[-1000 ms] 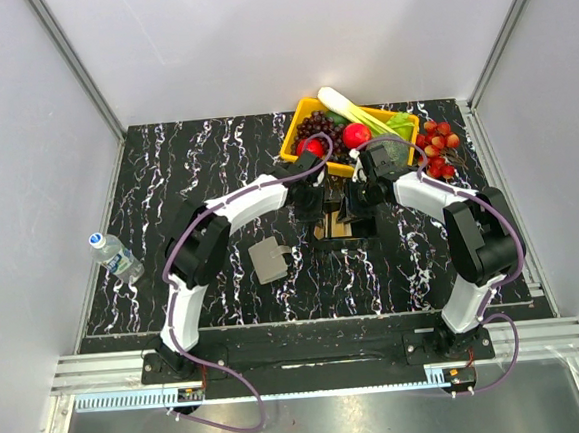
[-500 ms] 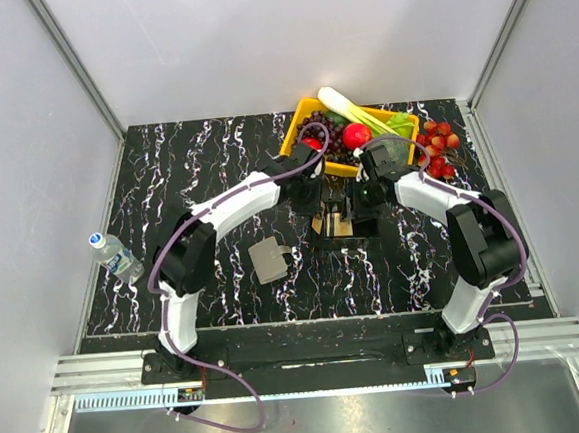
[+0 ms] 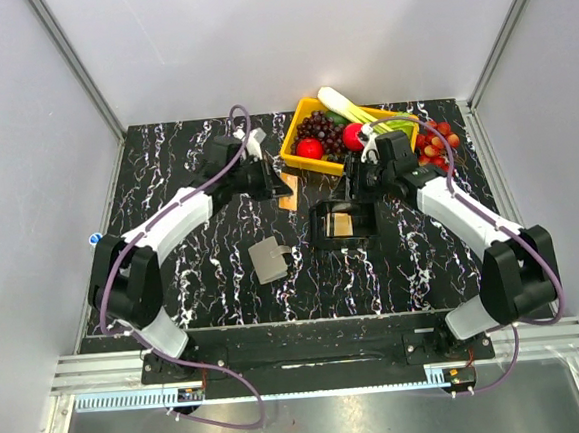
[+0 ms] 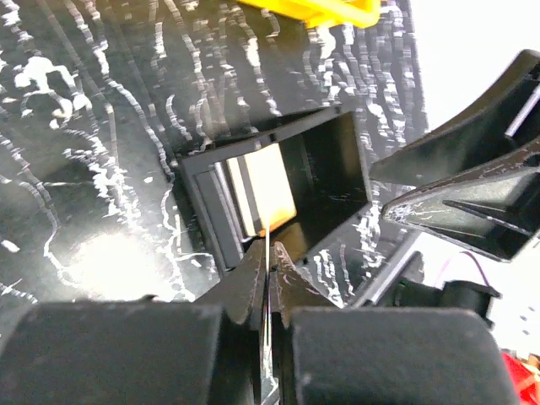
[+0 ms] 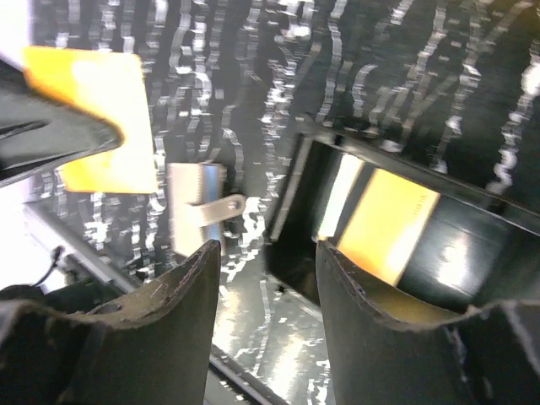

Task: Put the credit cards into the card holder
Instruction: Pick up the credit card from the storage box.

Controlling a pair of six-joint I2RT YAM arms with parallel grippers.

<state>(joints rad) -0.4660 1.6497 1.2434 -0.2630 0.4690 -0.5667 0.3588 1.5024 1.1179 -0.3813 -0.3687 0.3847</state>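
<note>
L gripper: left gripper (image 3: 275, 185) is over the far-centre part of the table (image 3: 165, 166), just left of the yellow basket (image 3: 291, 146). Its fingers are pressed together on the orange card.
Held card: orange card (image 3: 288, 201) is pinched at one end and pokes out past the fingertips toward the tray. It looks clear of the tabletop and sits outside the tray, off its far-left corner. Left wrist view shows it edge-on as a thin pale line. Right wrist view shows its flat face.
R gripper: right gripper (image 3: 355, 185) hangs over the far edge of the black tray (image 3: 322, 242). Fingers are spread apart w/ nothing betw. them (right wrist view).
Tray: open-topped, at table centre, just near-side of both grippers.
Card in tray: tan-yellow card (image 3: 342, 224) is inside the tray, close to one wall. A paler strip sits beside it; cannot tell if that is a 2nd card.
Card holder: card holder (image 3: 269, 259) lies flat on the table, left of the tray and nearer the arm bases, apart from both grippers. A small tab sticks out on its tray side. Lid state cannot be told, and no card is visible on it.
Basket: holds grapes, red fruit and green veg, at far edge right of centre.
Bottle: bottle (image 3: 95, 237) is at the table's left edge, mostly hidden by the left arm.
</note>
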